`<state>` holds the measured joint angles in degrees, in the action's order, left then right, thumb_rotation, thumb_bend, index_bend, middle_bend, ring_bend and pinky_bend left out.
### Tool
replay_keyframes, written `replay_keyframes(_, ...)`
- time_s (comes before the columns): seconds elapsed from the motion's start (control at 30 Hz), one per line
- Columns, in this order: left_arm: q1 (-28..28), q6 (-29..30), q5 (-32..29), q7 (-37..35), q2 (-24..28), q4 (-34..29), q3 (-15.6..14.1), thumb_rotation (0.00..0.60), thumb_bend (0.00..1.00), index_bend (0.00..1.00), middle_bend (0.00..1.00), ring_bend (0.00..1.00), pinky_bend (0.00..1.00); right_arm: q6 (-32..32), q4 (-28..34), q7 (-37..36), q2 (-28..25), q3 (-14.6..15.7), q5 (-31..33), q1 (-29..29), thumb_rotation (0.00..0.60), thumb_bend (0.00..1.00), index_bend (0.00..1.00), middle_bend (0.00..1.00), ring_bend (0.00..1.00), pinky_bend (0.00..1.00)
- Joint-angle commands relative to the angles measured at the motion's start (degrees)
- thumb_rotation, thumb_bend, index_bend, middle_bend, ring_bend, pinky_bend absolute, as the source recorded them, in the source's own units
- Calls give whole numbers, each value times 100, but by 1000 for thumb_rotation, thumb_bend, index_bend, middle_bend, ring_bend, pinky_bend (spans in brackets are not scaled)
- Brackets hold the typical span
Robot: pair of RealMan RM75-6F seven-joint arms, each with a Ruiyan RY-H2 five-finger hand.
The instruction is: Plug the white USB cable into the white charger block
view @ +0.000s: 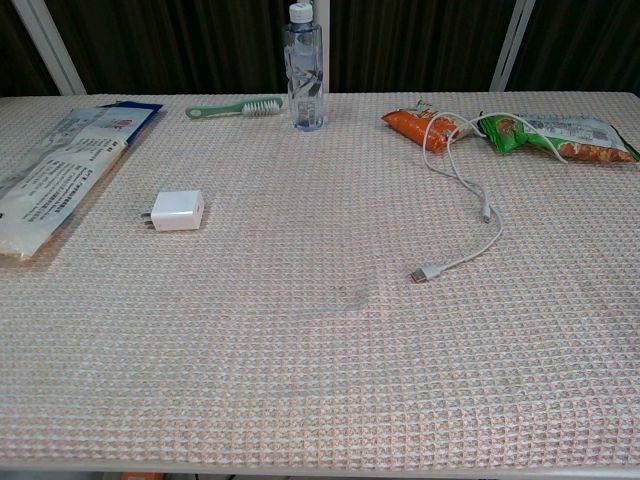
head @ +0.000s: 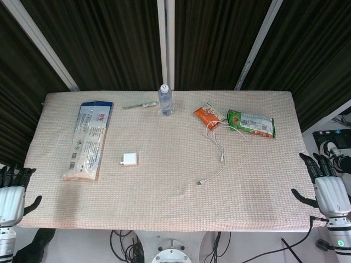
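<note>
— Where does the charger block (view: 177, 211) lie?
— Left of centre on my table (view: 320, 400); the USB cable (view: 470, 190) runs right of it.
— Behind them?
— The water bottle (view: 304, 68), a brush (view: 236, 107) at its left.

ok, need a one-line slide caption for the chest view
Start state: white charger block and white USB cable lie apart on the table, both untouched; no hands in frame.

head view high above the near edge, looking steeply down on the whole table (head: 164, 181), dark curtain behind, chest view low and close, facing across the top toward the far edge, both sharing charger (head: 129, 159), cable (head: 219, 156), bottle (head: 165, 99)
</note>
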<state>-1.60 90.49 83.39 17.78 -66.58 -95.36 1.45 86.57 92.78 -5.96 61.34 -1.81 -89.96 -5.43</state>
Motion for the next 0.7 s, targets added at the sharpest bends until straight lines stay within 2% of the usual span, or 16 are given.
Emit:
replay_keyframes(0.03, -3, -45, -40, 28, 14, -14, 12, 600, 189, 205, 180, 23, 0, -26, -14, 2, 19, 22, -61, -16, 600, 119, 0, 126, 0, 0)
replay_keyframes(0.2, 0, -51, -19, 54, 62, -32, 21, 600, 189, 205, 180, 23, 0, -114, 29, 23, -12, 88, -220, -70, 600, 119, 0, 132, 0, 0)
replay_keyframes(0.37, 8, -73, -32, -53, 131, -31, 41, 600, 189, 205, 180, 23, 0, -579, 284, 197, -99, 170, -609, -426, 600, 125, 1, 161, 0, 0)
replay_keyframes(0.43, 2, -89, -9, -102, 138, -19, 39, 600, 189, 205, 180, 23, 0, -969, 472, 400, -111, 174, -813, -724, 600, 162, 33, 187, 0, 0)
replay_keyframes(0.53, 0, -104, 43, -160, 140, -3, 20, 600, 189, 205, 180, 23, 0, -1674, 754, 791, -33, 103, -942, -1222, 600, 233, 138, 254, 0, 0)
replay_keyframes(0.6, 10, -104, 54, -183, 145, 8, 11, 600, 189, 205, 180, 23, 0, -2133, 881, 1065, 83, 9, -860, -1521, 600, 244, 207, 285, 0, 0)
replay_keyframes(0.7, 31, -96, 63, -244, 149, 29, 4, 600, 190, 205, 178, 23, 0, -2933, 982, 1693, 420, -207, -481, -2014, 600, 251, 248, 297, 0, 0)
